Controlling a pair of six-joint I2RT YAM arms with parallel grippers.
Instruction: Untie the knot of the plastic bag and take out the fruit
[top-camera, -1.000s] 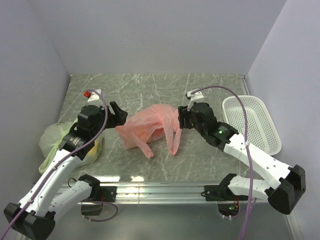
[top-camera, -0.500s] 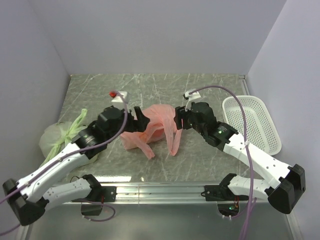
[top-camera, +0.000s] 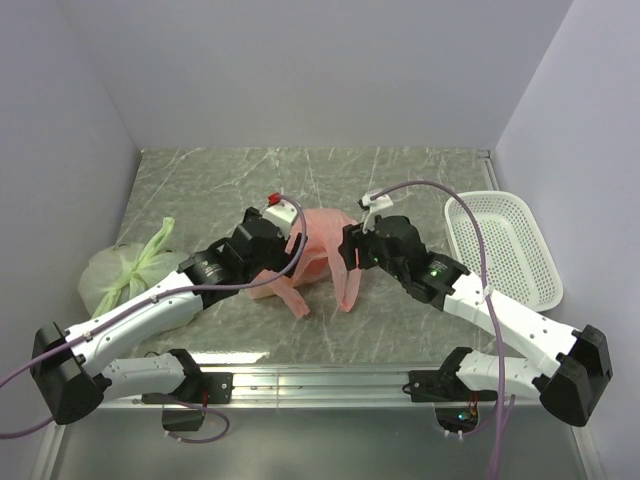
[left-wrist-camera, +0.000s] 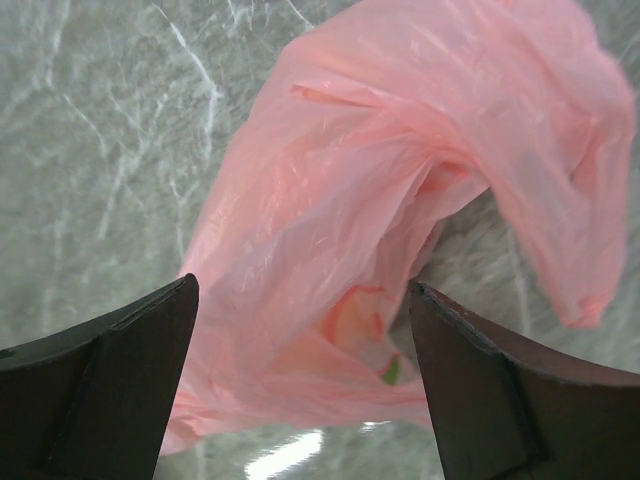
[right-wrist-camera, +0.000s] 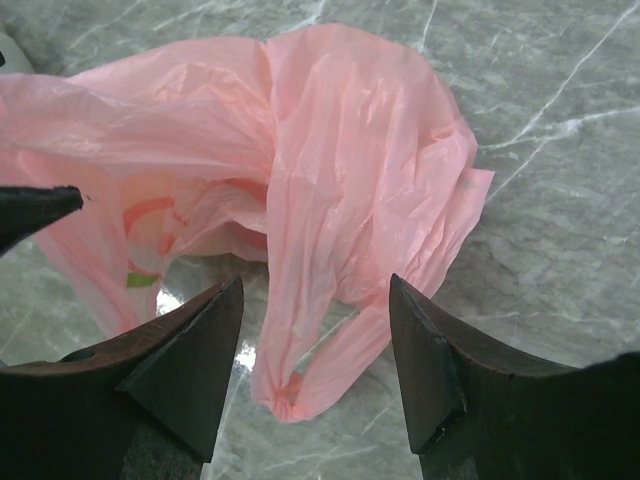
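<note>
Left end effector (left-wrist-camera: 302, 283) is still approaching the plastic bag (left-wrist-camera: 400, 120); inside print (left-wrist-camera: 352, 312) seems illegible.

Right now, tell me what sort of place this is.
Probably a robot test cell: plain walls around a marble-look table, left arm and right arm on a metal rail, a pink bag and white basket as props.

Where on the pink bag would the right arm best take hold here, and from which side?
The loose handle strip of the plastic bag, ahead of the right gripper. It is narrow and drapes down onto the table, in line with the open jaws, so probably come from above and straddle its width; the bulging body offers no thin edge.
</note>
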